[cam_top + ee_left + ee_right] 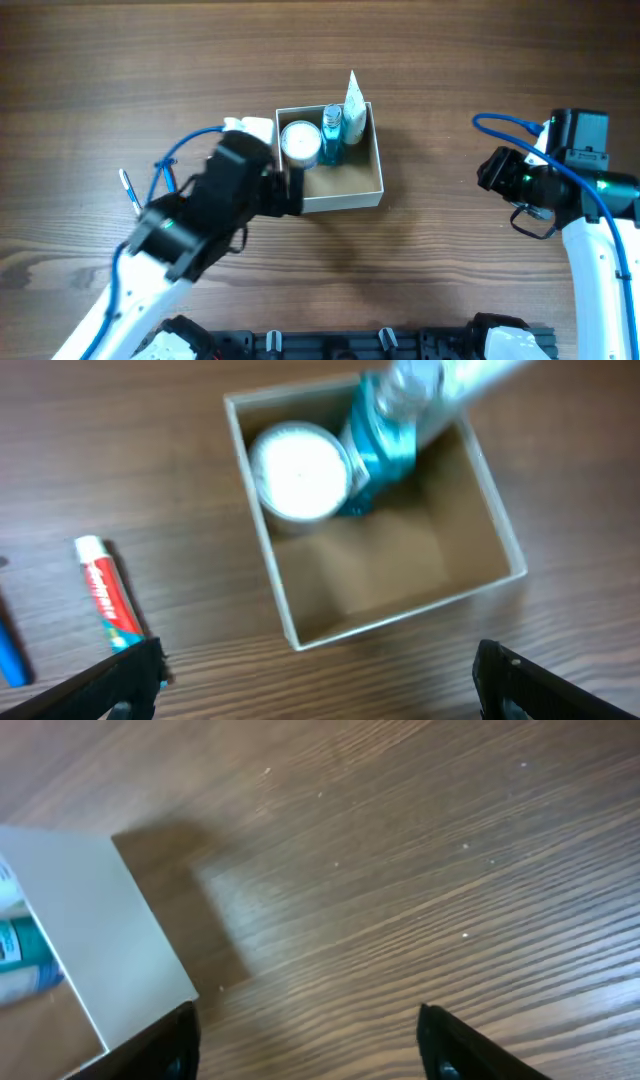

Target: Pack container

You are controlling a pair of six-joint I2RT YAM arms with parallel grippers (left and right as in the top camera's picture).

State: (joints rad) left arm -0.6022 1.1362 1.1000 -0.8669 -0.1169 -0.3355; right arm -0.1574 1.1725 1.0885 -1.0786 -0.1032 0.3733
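The container (pixel 345 182) is a square cardboard box with white outer walls, at the table's middle. In it stand a round white jar (pixel 300 143), a blue bottle (pixel 332 135) and a white tube (pixel 354 103) along the far wall. The near half of its floor is bare. My left gripper (pixel 288 190) is open and empty, just off the box's near-left corner. The left wrist view shows the box (pixel 495 535), the jar (pixel 298 470) and the bottle (pixel 380 440) beyond the open fingers (pixel 320 685). My right gripper (pixel 490 170) is open and empty, well right of the box (pixel 110 935).
A red-and-white toothpaste tube (pixel 108 595) lies on the table left of the box. A blue razor (pixel 130 191) lies further left and also shows in the left wrist view (pixel 8 650). Bare wood lies under the right fingers (pixel 310 1045).
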